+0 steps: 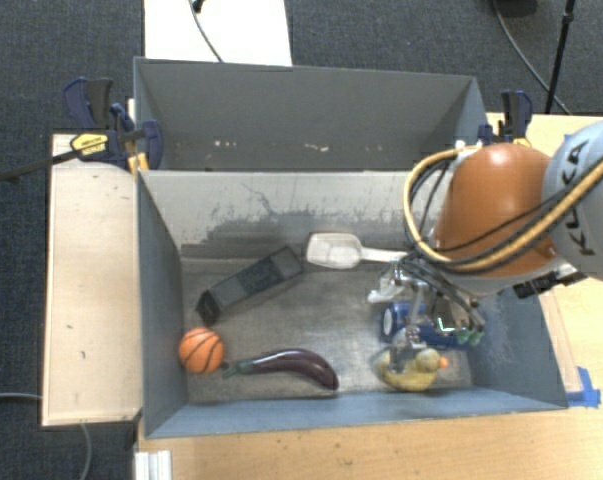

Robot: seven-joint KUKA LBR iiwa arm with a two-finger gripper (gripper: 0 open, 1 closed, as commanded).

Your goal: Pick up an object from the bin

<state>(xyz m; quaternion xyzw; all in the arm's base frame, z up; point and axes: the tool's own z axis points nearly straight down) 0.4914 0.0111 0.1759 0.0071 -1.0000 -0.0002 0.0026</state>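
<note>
Where the front wall (311,406) nears, tool (418,340) over yellow toy (409,374), grip unreadable, bare floor (326,303) leftward.

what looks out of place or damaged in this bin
Nothing stands out. The orange ball, purple eggplant, black remote-like bar and white scoop lie loose and whole on the bin floor. The gripper hangs over a yellow toy at front right.

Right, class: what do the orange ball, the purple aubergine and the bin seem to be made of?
The orange ball: probably rubber or plastic, matt, with dark seam lines like a basketball. The purple aubergine: likely moulded plastic, glossy, with a pale highlight along its back. The bin: grey sheet metal, dull and scuffed.
</note>
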